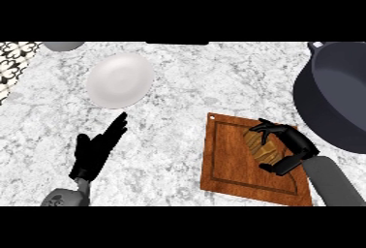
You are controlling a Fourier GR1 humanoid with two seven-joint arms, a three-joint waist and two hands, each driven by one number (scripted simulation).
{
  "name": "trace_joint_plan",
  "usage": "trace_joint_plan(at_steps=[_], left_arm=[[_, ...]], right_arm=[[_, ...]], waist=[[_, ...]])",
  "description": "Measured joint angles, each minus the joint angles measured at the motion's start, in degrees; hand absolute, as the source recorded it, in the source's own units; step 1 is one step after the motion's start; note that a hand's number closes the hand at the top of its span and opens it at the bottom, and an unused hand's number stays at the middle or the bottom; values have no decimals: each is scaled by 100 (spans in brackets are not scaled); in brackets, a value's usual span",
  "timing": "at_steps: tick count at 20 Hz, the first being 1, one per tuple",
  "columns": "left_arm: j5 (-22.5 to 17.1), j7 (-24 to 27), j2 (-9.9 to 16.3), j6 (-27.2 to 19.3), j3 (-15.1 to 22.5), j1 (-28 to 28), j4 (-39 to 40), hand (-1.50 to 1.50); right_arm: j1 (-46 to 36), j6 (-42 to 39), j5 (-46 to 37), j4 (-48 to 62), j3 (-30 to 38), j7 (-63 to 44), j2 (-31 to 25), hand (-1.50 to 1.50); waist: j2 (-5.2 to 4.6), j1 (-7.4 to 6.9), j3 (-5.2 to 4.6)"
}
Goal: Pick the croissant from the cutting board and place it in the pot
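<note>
A golden-brown croissant (262, 147) lies on the wooden cutting board (229, 160) at the lower right. My right hand (292, 144) is curled round the croissant from its right side, fingers over its top end and thumb below it. The dark grey pot (336, 104) stands at the right edge, just beyond the board's far corner, partly cut off by the view. My left hand (97, 150) rests open on the counter at the lower left, fingers straight and pointing up and to the right.
A white plate (119, 80) sits on the marble counter at the upper left. A grey rounded object (63, 45) shows at the top left edge. A patterned strip (14, 60) borders the counter's left side.
</note>
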State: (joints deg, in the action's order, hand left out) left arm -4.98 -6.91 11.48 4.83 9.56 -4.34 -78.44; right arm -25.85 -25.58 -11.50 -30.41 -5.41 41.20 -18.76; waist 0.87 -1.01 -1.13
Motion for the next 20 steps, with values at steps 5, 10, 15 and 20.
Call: trace_joint_plan(at_steps=[5,10,15,20], left_arm=[[-19,-90,-19,28,-67,-71,-15,0],[-48,1,68,-2,-227,80,30,0],[-53,0,37,-78,-279,83,7,0],[-31,-46,-3,10,-212,6,18,0]], right_arm=[[23,206,95,10,48,275,43,150],[614,657,801,68,901,533,-745,150],[1262,804,1578,625,2035,635,-1934,150],[1657,870,1864,1195,2612,854,-2769,150]], waist=[[-19,26,24],[-16,246,70],[-86,412,129],[-108,206,138]])
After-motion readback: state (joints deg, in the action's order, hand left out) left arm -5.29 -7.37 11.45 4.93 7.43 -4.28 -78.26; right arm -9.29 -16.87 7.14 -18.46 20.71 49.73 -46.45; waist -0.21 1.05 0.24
